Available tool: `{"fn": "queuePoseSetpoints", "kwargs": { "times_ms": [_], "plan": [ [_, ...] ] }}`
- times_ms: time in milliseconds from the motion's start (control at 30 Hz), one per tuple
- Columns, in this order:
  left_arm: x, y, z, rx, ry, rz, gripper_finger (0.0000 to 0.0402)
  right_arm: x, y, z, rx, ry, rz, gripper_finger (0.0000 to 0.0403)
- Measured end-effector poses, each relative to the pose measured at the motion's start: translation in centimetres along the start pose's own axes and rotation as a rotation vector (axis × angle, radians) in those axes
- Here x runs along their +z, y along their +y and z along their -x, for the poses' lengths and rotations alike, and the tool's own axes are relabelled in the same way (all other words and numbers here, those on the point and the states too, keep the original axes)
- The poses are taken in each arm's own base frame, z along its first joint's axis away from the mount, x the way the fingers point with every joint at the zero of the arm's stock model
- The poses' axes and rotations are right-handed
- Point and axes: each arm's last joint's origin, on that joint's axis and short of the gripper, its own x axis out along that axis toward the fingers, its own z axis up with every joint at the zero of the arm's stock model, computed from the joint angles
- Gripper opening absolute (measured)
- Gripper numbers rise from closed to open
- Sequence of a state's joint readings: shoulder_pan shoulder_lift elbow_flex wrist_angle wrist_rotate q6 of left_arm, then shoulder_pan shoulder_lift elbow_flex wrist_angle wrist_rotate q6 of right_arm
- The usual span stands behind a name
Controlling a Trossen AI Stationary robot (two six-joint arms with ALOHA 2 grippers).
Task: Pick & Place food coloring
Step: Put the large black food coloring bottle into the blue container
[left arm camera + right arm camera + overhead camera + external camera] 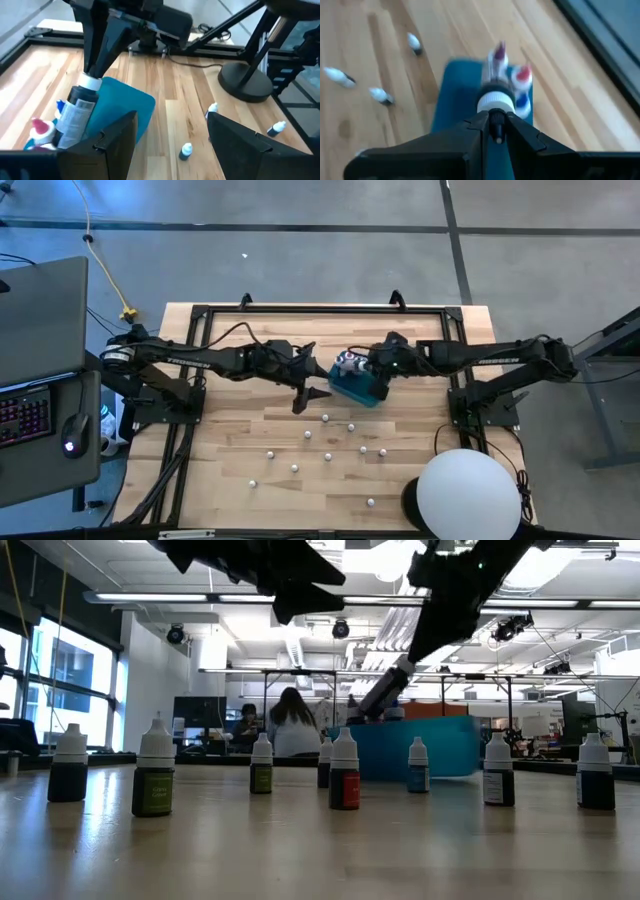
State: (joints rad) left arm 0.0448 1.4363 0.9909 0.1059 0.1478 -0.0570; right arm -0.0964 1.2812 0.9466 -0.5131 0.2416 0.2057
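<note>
- While you look down from the high view, the right gripper (362, 366) sits over the teal box (360, 387) near the middle of the wooden surface (230, 470), its fingers clamped on a dark food coloring bottle (75, 116) by the white cap.
- You can see in the left wrist view that this bottle hangs tilted above the box, cap uppermost, with the right arm's fingers (100, 55) pinching the top.
- Your right wrist view shows the same white cap (495, 101) squeezed between the two dark fingers, with bottles topped pink (498, 54), red (522, 75) and blue (521, 101) lying in the box just beyond it.
- Your left gripper (308, 395) hovers just beside the box on its left; its fingers (240, 145) are spread apart and carry nothing.
- Many loose bottles stand scattered on the surface in front of the box, for example one (325, 418) close to the box and one (371, 503) near the front edge, all well apart from each other.
- At the low view you see a row of upright bottles with white caps: a green one (153, 780), a red one (344, 773) and a dark one (68, 766) among them.
- A white dome (467, 495) stands at the front right corner of the surface.
- People (290, 725) sit in the room behind.
</note>
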Motion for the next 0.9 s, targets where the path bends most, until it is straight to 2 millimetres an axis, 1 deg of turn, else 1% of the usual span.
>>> {"fn": "queuePoseSetpoints", "kwargs": {
  "times_ms": [200,433,533,800,900],
  "plan": [
    [-0.2,0.0,0.0,0.002,0.020,0.003,0.0236,-0.4,0.0,-1.8,0.046,0.079,-0.007,0.0048],
    [-0.3,0.1,0.0,0.009,0.032,0.005,0.0236,-0.1,-0.3,-1.6,0.034,0.052,0.000,0.0048],
    [-0.3,0.1,0.0,0.011,0.031,0.005,0.0236,-0.1,-0.6,-2.1,0.040,0.069,-0.018,0.0048],
    [-0.3,0.1,0.0,0.011,0.031,0.005,0.0236,-1.1,-0.3,-5.3,0.068,0.193,-0.019,0.0048],
    [-0.3,0.1,0.0,0.011,0.032,0.005,0.0236,-1.1,-0.3,-6.1,0.058,0.193,-0.019,0.0048]
  ]
}}
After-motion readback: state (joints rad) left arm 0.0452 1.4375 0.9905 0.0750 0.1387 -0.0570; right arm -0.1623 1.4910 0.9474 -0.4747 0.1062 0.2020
